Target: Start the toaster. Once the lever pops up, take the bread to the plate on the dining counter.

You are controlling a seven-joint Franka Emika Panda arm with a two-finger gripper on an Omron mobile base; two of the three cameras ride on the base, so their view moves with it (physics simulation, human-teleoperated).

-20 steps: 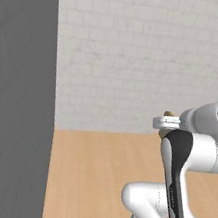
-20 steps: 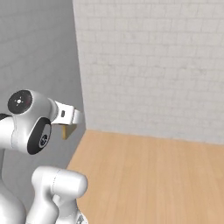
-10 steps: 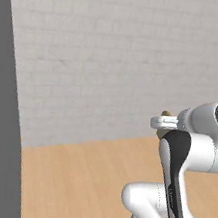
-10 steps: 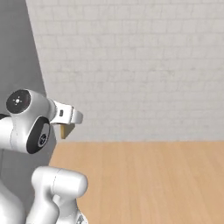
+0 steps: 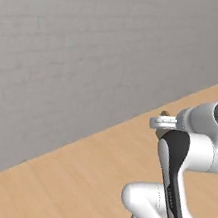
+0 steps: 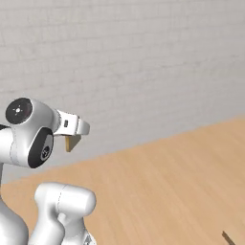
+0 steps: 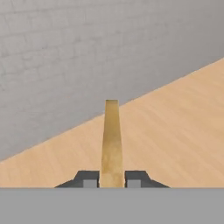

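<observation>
Light-brown wooden floor spreading beyond and below the jaws, plank grain running across it, meeting a pale grey brick wall further ahead, a small dark sliver lying low at the right base view's edge

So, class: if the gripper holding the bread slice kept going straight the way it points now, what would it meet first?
Probably the grey brick wall. The gripper is shut on the bread, aimed across open wooden floor toward the wall's base. Nothing stands between, though depth is unclear.
</observation>
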